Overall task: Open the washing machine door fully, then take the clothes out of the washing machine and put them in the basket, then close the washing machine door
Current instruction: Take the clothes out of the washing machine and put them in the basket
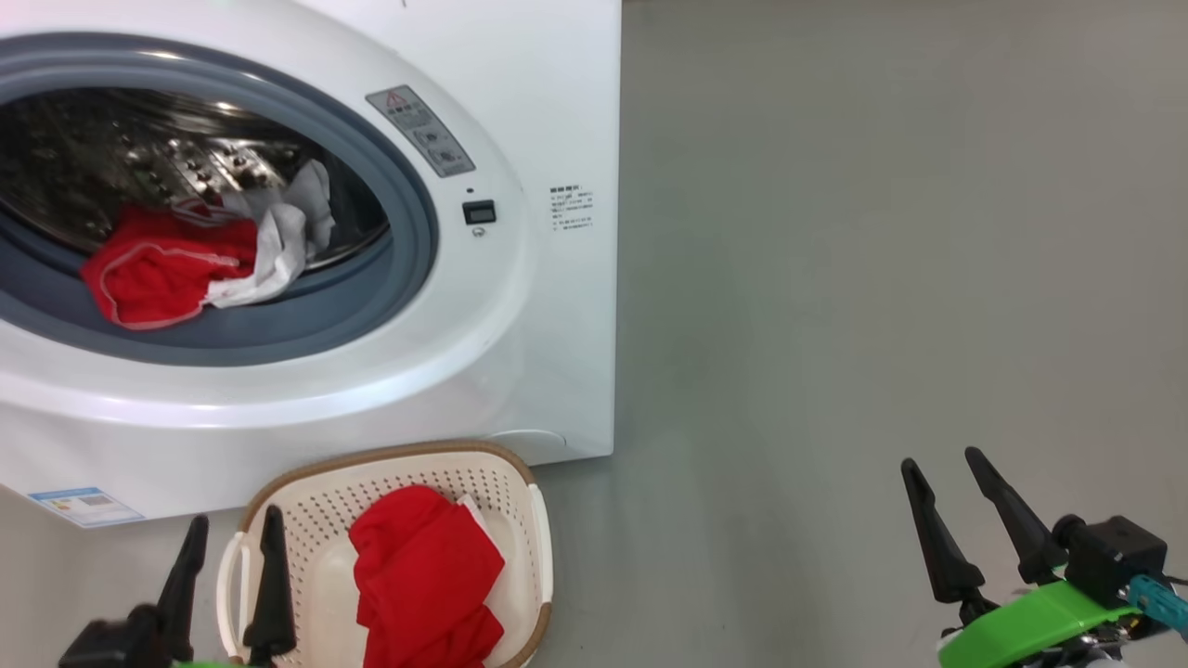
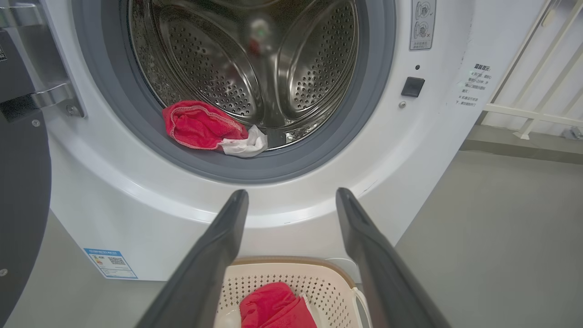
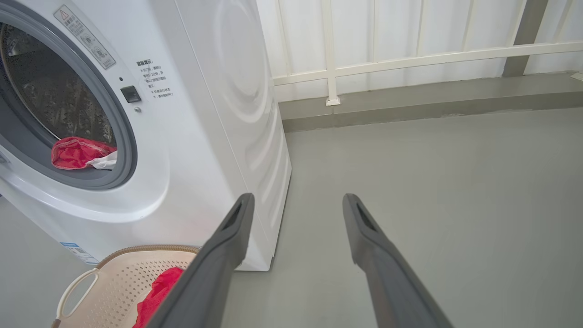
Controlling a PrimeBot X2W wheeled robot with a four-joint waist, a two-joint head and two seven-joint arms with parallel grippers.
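The white washing machine (image 1: 529, 306) stands with its drum exposed. Its door (image 2: 20, 182) is swung open at the left edge of the left wrist view. Red and white clothes (image 1: 176, 264) (image 2: 200, 125) (image 3: 77, 152) lie at the drum's front lip. On the floor below the machine sits the cream basket (image 1: 529, 520) (image 2: 282, 263) (image 3: 136, 249) with a red garment (image 1: 422, 575) inside. My left gripper (image 1: 235, 516) (image 2: 291, 192) hangs open over the basket's left side, holding nothing. Far to the right, my right gripper (image 1: 941, 459) (image 3: 297, 196) is open and holds nothing above bare floor.
Grey floor (image 1: 882, 278) stretches to the right of the machine. A white railing (image 3: 410, 57) and a low curb (image 3: 410, 102) run along the wall behind it. The door's metal hinge (image 2: 43, 98) juts out at the opening's left side.
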